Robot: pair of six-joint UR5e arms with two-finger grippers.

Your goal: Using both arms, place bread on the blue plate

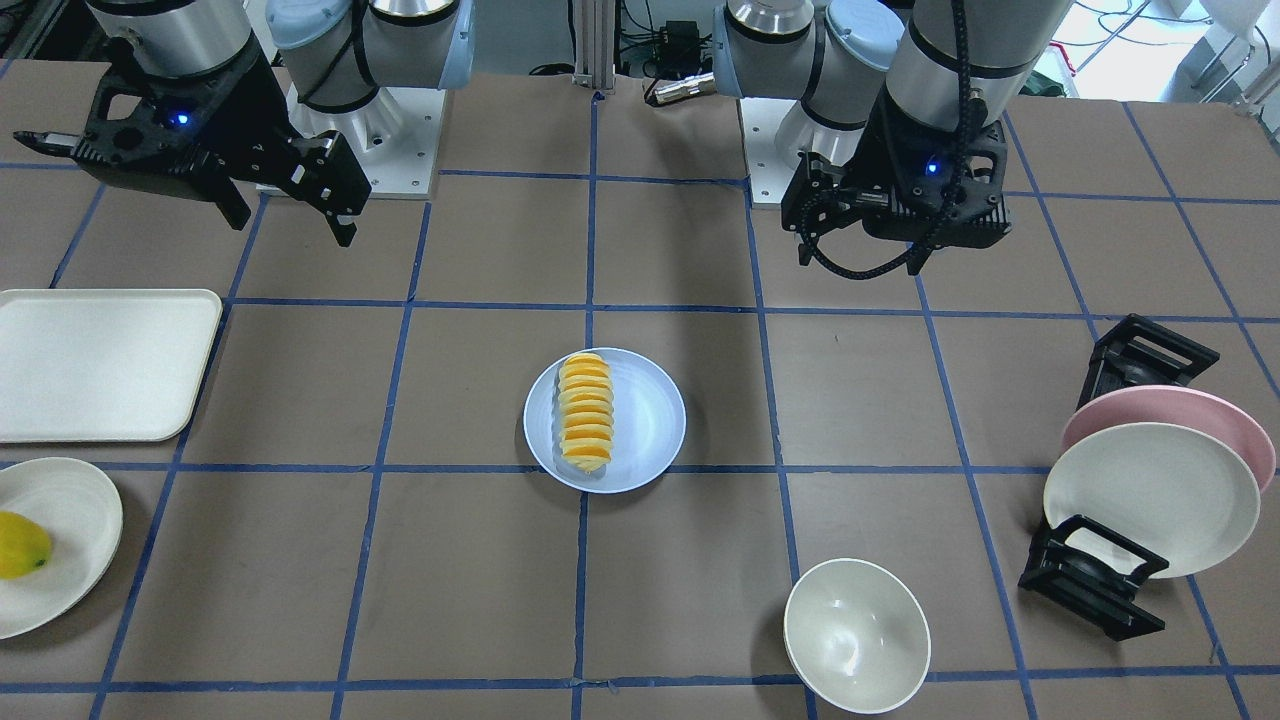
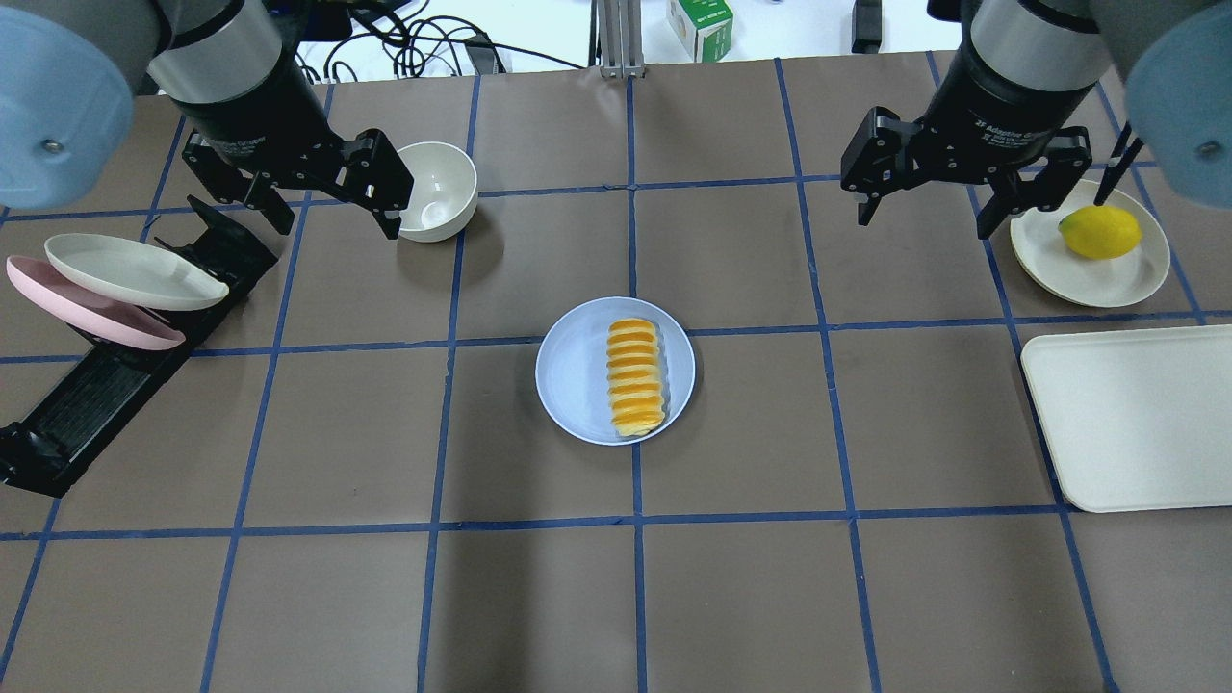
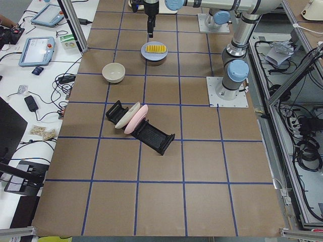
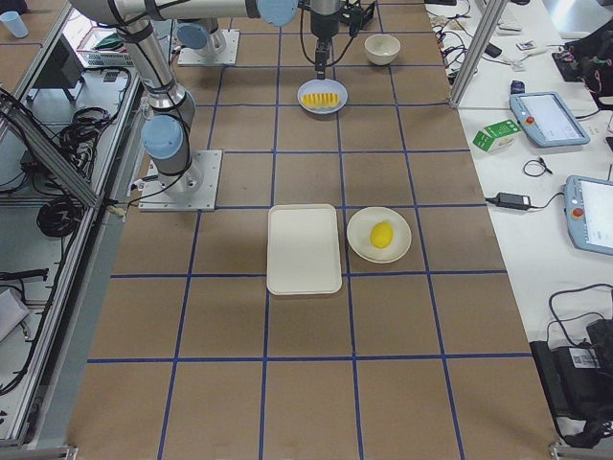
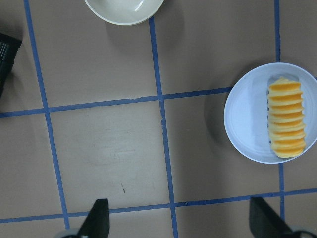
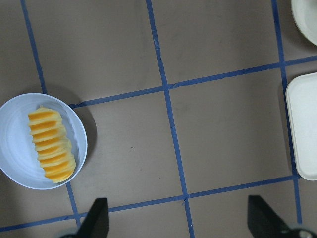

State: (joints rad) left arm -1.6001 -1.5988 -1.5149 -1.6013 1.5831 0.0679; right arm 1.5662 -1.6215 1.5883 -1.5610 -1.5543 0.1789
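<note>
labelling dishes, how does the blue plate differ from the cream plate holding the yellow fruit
Colour: the blue plate is pale lavender-blue, the cream plate off-white. Load: the blue plate holds the bread, the cream plate a smooth yellow fruit. Place: the blue plate sits mid-table, the cream plate on the robot's right, near the tray. Both are round, shallow and lie flat.
</note>
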